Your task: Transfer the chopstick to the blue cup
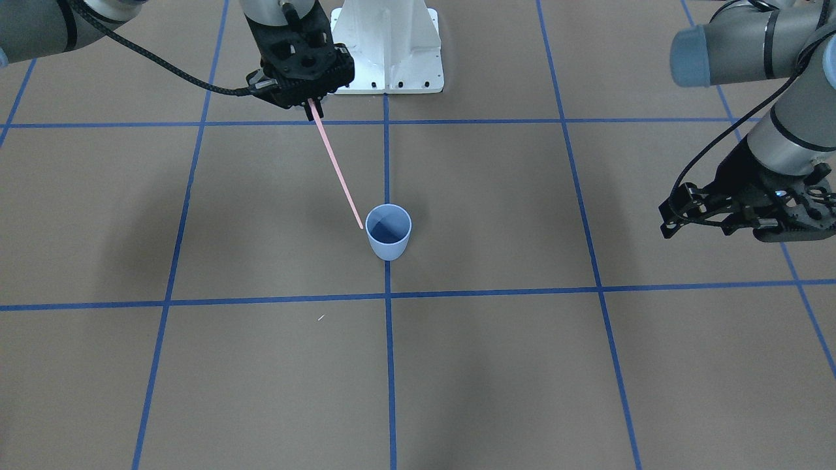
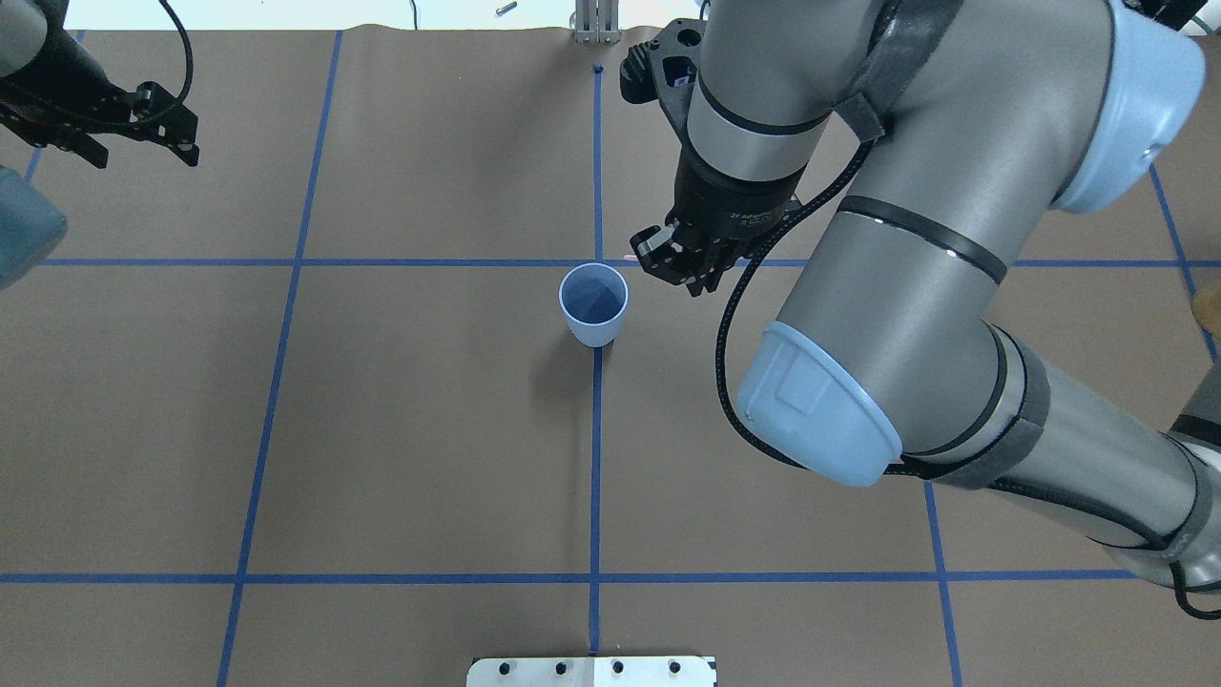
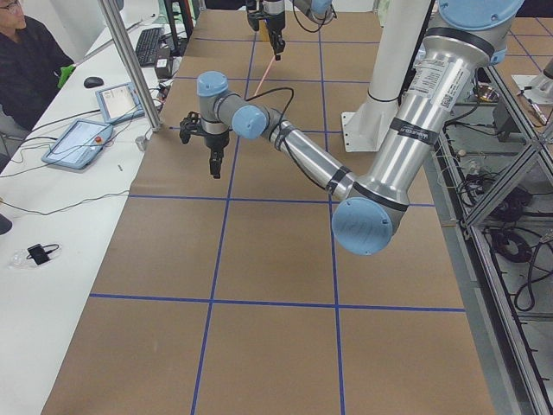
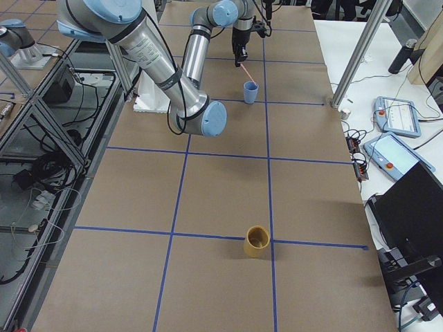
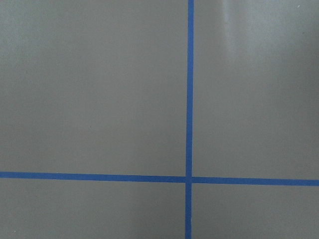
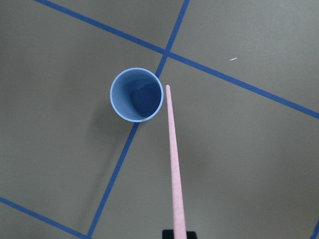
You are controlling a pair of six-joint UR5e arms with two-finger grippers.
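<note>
The light-blue cup stands upright at the table's middle, on a blue tape line, and also shows in the overhead view. My right gripper is shut on the top end of a pale pink chopstick. The stick hangs down at a slant. In the right wrist view the chopstick's tip lies just outside the rim of the cup, not inside it. My left gripper hovers far off to the side, open and empty.
A brown cup stands far off at the table's right end. The white robot base is behind the cup. Blue tape lines form a grid on the brown table. Operators' tablets lie on a side bench.
</note>
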